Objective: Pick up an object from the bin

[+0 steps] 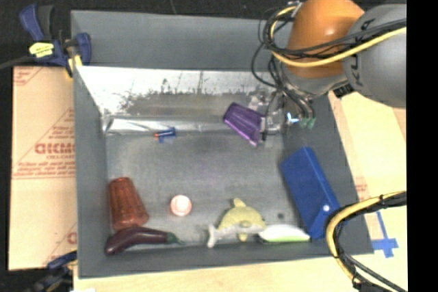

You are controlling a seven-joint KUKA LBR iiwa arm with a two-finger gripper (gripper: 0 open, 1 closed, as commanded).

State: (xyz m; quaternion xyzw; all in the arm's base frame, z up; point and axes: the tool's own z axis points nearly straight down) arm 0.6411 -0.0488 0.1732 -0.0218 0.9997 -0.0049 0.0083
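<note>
My gripper (269, 118) is at the back right of the bin, under the arm's orange cover. Its fingers are shut on the right end of a small purple cup (242, 122), which hangs tilted in front of the bin's back wall. A blue rectangular box (308, 191) lies just below the gripper along the right wall, apart from it.
Along the front wall lie a dark purple eggplant toy (137, 239), a red-brown cup (125, 203), a small pink round thing (181, 205), a yellow fish toy (236, 221) and a pale green piece (284, 236). A tiny blue and red item (164, 135) sits at the back left.
</note>
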